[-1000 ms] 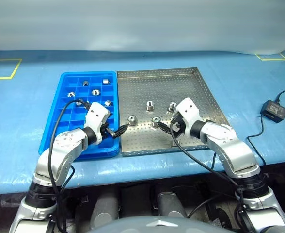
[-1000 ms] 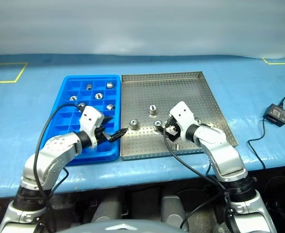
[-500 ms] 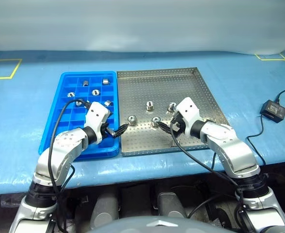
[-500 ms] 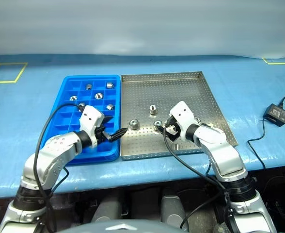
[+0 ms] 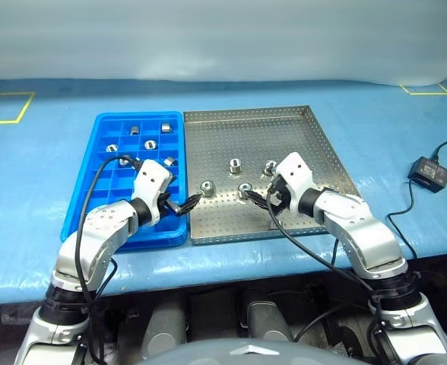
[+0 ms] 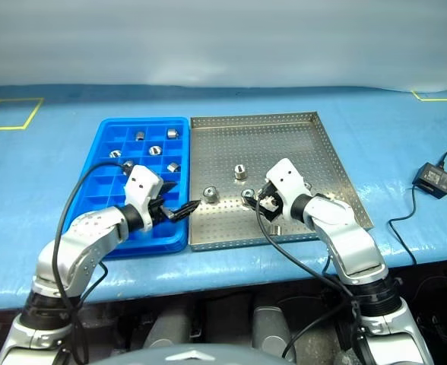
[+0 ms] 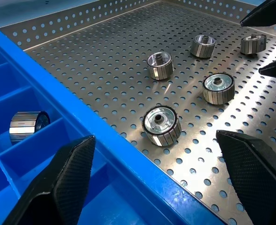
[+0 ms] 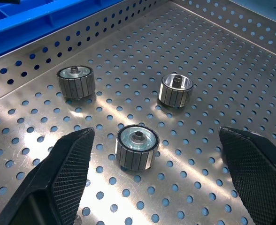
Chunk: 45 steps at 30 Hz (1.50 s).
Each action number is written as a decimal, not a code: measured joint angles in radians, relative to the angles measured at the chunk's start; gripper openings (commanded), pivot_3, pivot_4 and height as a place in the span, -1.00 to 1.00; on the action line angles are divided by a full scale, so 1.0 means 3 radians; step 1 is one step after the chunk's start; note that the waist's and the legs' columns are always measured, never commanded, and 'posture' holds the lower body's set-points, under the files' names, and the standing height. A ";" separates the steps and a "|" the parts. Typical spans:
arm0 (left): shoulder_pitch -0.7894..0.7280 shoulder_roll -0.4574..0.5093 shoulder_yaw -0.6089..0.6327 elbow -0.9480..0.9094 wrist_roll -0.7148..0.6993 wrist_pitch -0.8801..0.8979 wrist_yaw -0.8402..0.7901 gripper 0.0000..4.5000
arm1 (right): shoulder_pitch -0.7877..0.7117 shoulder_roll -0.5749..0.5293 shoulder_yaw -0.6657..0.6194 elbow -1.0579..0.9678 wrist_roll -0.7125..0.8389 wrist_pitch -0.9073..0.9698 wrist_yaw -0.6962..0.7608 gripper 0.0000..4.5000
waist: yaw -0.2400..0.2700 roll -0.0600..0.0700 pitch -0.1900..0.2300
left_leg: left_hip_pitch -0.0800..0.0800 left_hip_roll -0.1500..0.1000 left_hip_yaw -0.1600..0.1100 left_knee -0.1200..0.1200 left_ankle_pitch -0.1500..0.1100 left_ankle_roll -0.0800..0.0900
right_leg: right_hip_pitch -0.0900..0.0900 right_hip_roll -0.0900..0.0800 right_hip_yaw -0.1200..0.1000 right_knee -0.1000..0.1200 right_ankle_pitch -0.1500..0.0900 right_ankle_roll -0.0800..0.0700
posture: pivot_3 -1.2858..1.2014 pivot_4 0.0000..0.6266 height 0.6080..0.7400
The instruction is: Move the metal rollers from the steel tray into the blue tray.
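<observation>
The steel tray point(image 5: 284, 129) holds several metal rollers, among them one point(image 5: 207, 187) near its left rim, one point(image 5: 236, 163) further back and one point(image 5: 245, 190) in the middle. The blue tray point(image 5: 94, 194) lies against its left side, with several rollers point(image 5: 150, 144) in its far compartments. My left gripper point(image 5: 185, 204) hovers open over the blue tray's near right corner, pointing at the nearest roller point(image 7: 161, 125). Over the steel tray's near part my right gripper point(image 5: 260, 199) is open, with a roller point(image 8: 137, 146) lying between and ahead of its fingers point(image 8: 58, 183). Neither holds anything.
Both trays lie on a blue-covered table point(image 5: 41, 228). A black power adapter point(image 5: 429, 172) with its cable lies to the right. Yellow tape marks point(image 5: 7, 106) sit at the far left and far right corners.
</observation>
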 measured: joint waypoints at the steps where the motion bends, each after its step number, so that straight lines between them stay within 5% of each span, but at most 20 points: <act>1: 0.0000 0.0000 0.0006 0.0000 0.0000 0.0002 0.0000 0.99 | 0.0000 0.0000 0.0000 0.0000 0.0001 0.0000 0.0000 0.99 | 0.0000 0.0000 0.0000 | 0.0000 0.0000 0.0000 0.0000 0.0000 0.0000 | 0.0000 0.0000 0.0000 0.0000 0.0000 0.0000 | -0.01 -0.52 1.00; 17: -0.0201 0.0020 -0.0054 -0.0003 0.0004 0.0006 -0.0093 0.99 | -0.0010 0.0081 -0.0044 0.0009 0.0008 0.0000 -0.0082 0.99 | 0.0020 0.0000 0.0000 | 0.0000 -0.0001 -0.0001 0.0003 0.0000 0.0000 | 0.0002 0.0001 -0.0001 0.0001 0.0000 0.0000 | -0.02 -0.52 1.00; 30: -0.1808 0.0286 -0.1408 0.1439 0.0846 -0.0245 -0.1133 0.99 | 0.0217 0.0231 0.0044 -0.0443 -0.0009 -0.0030 -0.0193 0.99 | -0.0053 0.0000 0.0000 | -0.0002 -0.0002 0.0001 0.0004 -0.0001 0.0003 | 0.0000 0.0007 0.0003 0.0000 0.0000 0.0001 | -0.10 -0.52 1.00; 40: -0.2091 0.0202 -0.1784 0.2081 0.1406 -0.0562 -0.1563 0.99 | 0.0404 0.0332 0.0058 -0.0650 -0.0040 -0.0063 -0.0376 0.99 | -0.0190 0.0001 -0.0001 | 0.0000 0.0000 0.0001 0.0009 -0.0002 0.0003 | 0.0000 0.0005 0.0005 0.0005 0.0000 0.0001 | -0.13 -0.52 1.00; 45: -0.2099 0.0121 -0.1834 0.2242 0.1577 -0.0657 -0.1627 0.46 | 0.0418 0.0348 0.0051 -0.0653 -0.0048 -0.0064 -0.0420 1.00 | -0.0243 0.0002 -0.0002 | 0.0001 0.0003 0.0002 0.0009 -0.0002 0.0003 | -0.0003 0.0006 0.0006 0.0011 0.0000 0.0001 | -0.13 -0.52 1.00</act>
